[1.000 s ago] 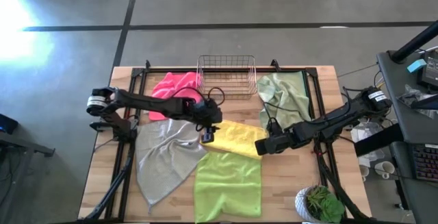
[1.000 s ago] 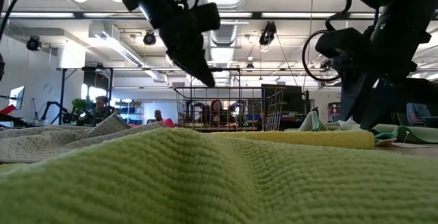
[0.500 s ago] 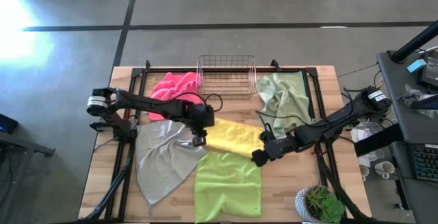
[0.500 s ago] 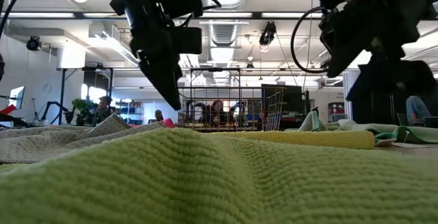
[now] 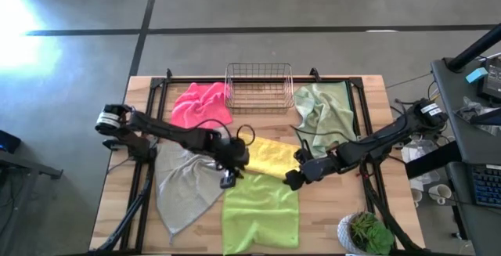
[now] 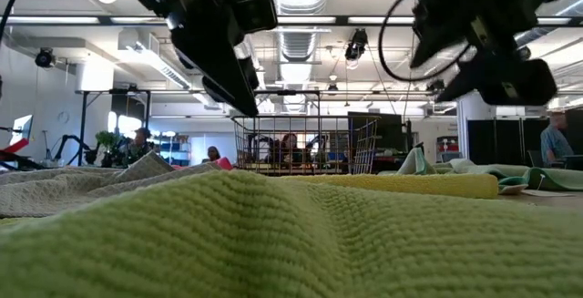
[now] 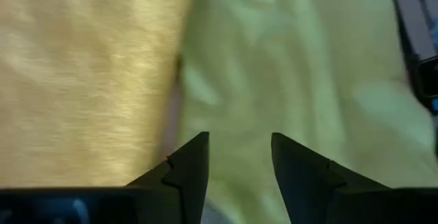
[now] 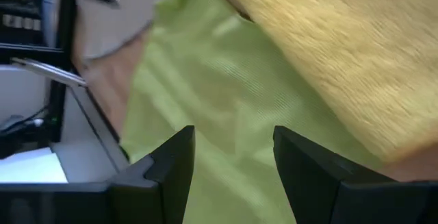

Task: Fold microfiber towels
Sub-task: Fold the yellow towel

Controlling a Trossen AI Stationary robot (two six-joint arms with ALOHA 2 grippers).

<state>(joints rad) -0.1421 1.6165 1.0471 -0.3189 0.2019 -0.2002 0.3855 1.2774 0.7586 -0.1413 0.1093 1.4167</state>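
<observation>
No legible writing or labels anywhere. Left gripper (image 5: 228, 179) and right gripper (image 5: 290, 179), both spread and holding nothing, hover over the far corners of the lime green towel (image 5: 261, 210) at the desk's (image 5: 117, 209) near edge. The yellow towel (image 5: 270, 156) lies just behind it at mid-desk.

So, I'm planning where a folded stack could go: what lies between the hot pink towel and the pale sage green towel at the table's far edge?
The copper wire basket sits between the hot pink towel and the pale sage green towel, in the high view.

On the desk (image 5: 117, 209), the wire basket (image 5: 259, 87) stands at the far edge, with one towel (image 5: 200, 102) to its left and another towel (image 5: 322, 109) to its right. Before the basket lies a third towel (image 5: 270, 156). A fourth towel (image 5: 261, 213) lies nearer, a fifth towel (image 5: 185, 185) to its left.
</observation>
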